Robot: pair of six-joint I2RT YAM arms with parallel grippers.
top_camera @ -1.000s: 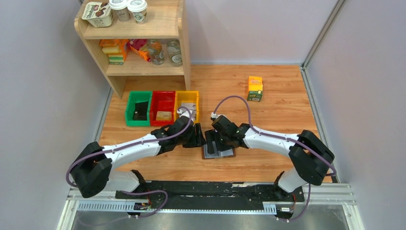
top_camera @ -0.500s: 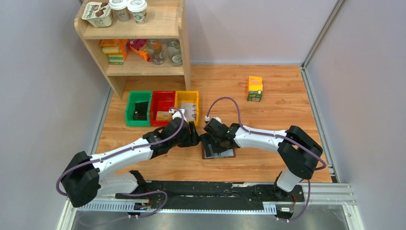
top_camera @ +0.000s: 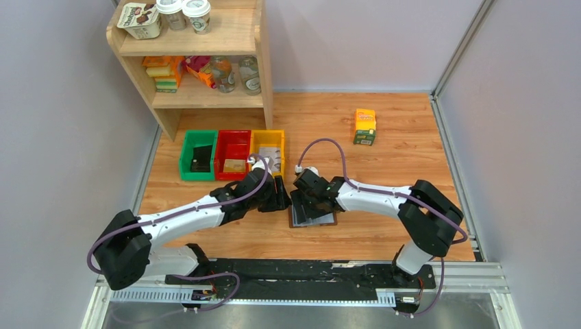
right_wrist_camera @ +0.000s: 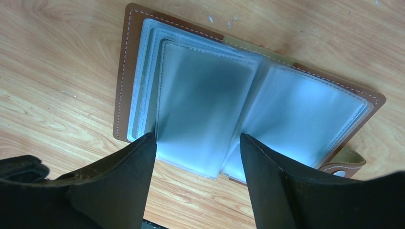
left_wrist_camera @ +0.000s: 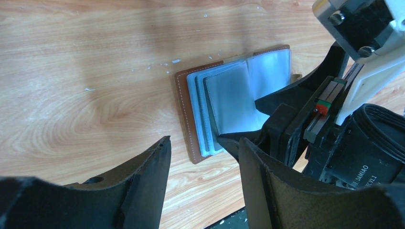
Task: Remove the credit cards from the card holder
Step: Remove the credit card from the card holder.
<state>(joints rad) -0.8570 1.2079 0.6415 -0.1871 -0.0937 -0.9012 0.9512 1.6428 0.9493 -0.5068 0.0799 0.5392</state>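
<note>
Straddling the open card holder (right_wrist_camera: 248, 95), the right hand (right_wrist_camera: 197, 138) has its two dark fingers set well apart, one on either side of a raised clear sleeve. Their tips come down at the edge of the pale grey-blue pages. Whether they press on the plastic or only stand just over it cannot be told, and nothing is pinched between them.

The left hand (left_wrist_camera: 203, 143) hangs just to the left of the card holder with its fingers likewise spread. Bare wood and the holder's stitched brown cover show in the gap, and it grips nothing.

The card holder lies flat on the tabletop (top_camera: 404, 137), opened like a book with the leather side down. Its sleeves are fanned upward and its clasp tab (right_wrist_camera: 341, 164) sticks out at one side. A few pale flecks dot the wood beside it.

Beyond the card holder and to its left, three bins stand in a row. The yellow bin (top_camera: 268, 137) is nearest it, then the red bin (top_camera: 234, 140), then the green bin (top_camera: 183, 164). A dark card (top_camera: 201, 157) lies in the green bin and a tan card (top_camera: 234, 165) in the red one.

Farther off behind the bins is a wooden shelf (top_camera: 264, 62) carrying cups (top_camera: 185, 12), jars (top_camera: 236, 74) and packets. An orange-green carton (top_camera: 364, 127) stands upright well beyond the card holder, to its right.

Pale lilac walls close in the tabletop on three sides.
</note>
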